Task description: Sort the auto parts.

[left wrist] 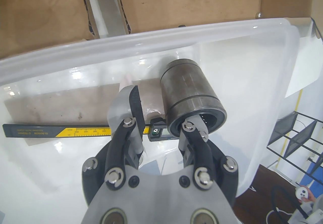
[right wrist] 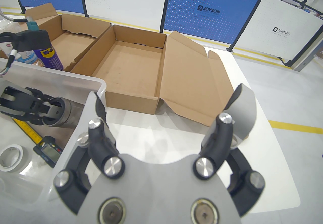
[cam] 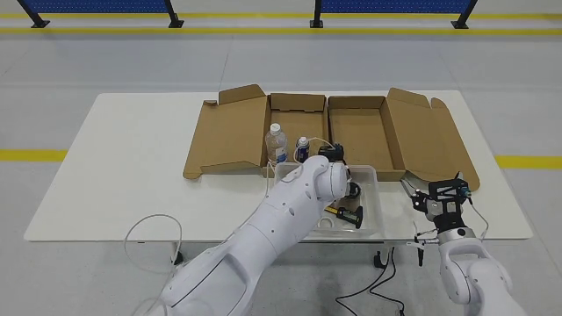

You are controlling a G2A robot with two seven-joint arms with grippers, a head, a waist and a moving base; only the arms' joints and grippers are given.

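Dark steel cylinder with a hollow bore (left wrist: pixel 191 93), the part at hand, lies on its side inside a clear plastic bin (left wrist: pixel 227 33). Whether it rests on the bin's floor cannot be told. The left gripper (left wrist: pixel 161 109) is spread. One finger sits inside the cylinder's bore, and the other, black-padded finger (left wrist: pixel 133 101) stands clear of the cylinder's outer wall with a gap between them.

Just beneath the cylinder a black and yellow digital caliper (left wrist: pixel 75 131) lies flat on the bin's floor. A roll of white tape (right wrist: pixel 11 157) lies near the caliper's display end.

In the top view the bin sits at lower centre of the frame on a white table (cam: pixel 132 158). Just behind it, at mid-frame, two open brown cardboard boxes stand side by side with their flaps folded out: a right box (cam: pixel 360 136) and a left box (cam: pixel 294 127). A clear plastic bottle (cam: pixel 276 143) and a blue spray can (cam: pixel 302 149) stand upright at the left box's near edge.

At lower right of the top view the right gripper (right wrist: pixel 169 99) hangs over bare tabletop beside the bin, apart from it. Its fingers are wide apart and hold nothing.
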